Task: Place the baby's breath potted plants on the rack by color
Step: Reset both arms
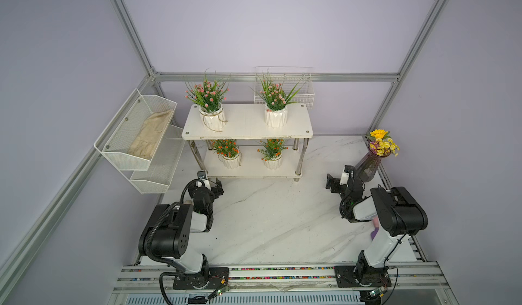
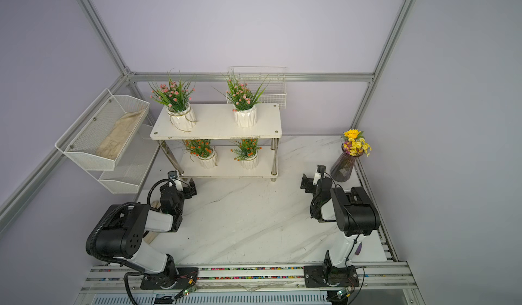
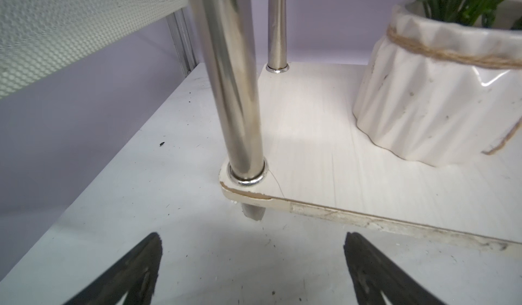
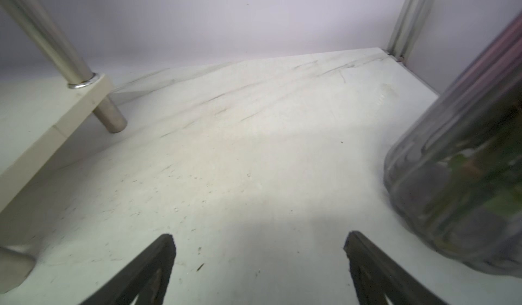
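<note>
Four potted plants [image 1: 210,97] standing sorted on the rack [image 1: 245,124], nearest orange-flowered pot [image 3: 423,105] just ahead of the left gripper [image 3: 252,235], spread wide and empty like the right gripper [image 4: 260,235].

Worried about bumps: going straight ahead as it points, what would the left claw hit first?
Probably the near chrome leg of the white two-tier rack, at its lower board corner; depth unclear.
</note>
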Available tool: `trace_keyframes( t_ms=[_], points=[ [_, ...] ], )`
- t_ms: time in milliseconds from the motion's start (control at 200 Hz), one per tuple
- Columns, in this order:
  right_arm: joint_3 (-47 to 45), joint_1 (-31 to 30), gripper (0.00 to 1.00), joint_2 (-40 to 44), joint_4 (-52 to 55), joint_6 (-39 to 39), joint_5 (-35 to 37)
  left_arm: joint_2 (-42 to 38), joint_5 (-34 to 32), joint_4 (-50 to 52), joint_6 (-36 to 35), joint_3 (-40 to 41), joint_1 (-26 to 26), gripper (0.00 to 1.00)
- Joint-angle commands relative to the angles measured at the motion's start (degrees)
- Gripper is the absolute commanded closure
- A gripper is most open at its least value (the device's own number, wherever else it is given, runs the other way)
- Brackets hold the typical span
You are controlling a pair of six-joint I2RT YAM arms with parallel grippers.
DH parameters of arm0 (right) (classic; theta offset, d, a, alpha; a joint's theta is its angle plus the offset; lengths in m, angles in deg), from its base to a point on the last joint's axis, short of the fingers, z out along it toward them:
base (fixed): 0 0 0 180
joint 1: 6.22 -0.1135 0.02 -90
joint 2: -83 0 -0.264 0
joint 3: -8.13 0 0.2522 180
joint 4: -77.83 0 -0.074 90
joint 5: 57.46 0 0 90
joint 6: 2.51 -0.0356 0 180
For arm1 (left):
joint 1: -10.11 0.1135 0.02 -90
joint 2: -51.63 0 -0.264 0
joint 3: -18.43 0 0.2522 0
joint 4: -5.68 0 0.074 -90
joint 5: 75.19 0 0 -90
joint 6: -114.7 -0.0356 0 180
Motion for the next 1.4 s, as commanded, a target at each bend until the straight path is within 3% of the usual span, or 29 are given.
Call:
trace_keyframes(
  t_ms=[0, 140, 210, 255, 1395],
  points=[
    [0.72, 0.39, 0.03, 0.25, -4.46, 2.91, -6.05, -0.64, 2.08, 1.79, -1.41, -3.19, 0.1, 0.0],
    [0.81, 0.57, 0.03, 0.28, -4.32, 2.66, -5.73, -0.7, 2.12, 1.65, -1.47, -3.14, 0.1, 0.0],
    [2.74, 0.53, 0.03, 0.15, -0.85, -0.14, 1.93, -0.62, 2.14, 1.65, -1.48, -3.13, 0.1, 0.0],
    [2.56, 0.49, 0.03, 0.55, -0.59, -0.26, 2.97, -0.7, 2.08, 1.65, -1.48, -3.1, 0.1, 0.0],
    [3.31, 0.51, 0.03, -0.21, -0.22, -0.35, 2.42, -0.71, 2.11, 1.56, -1.47, -3.11, 0.11, 0.0]
  ],
)
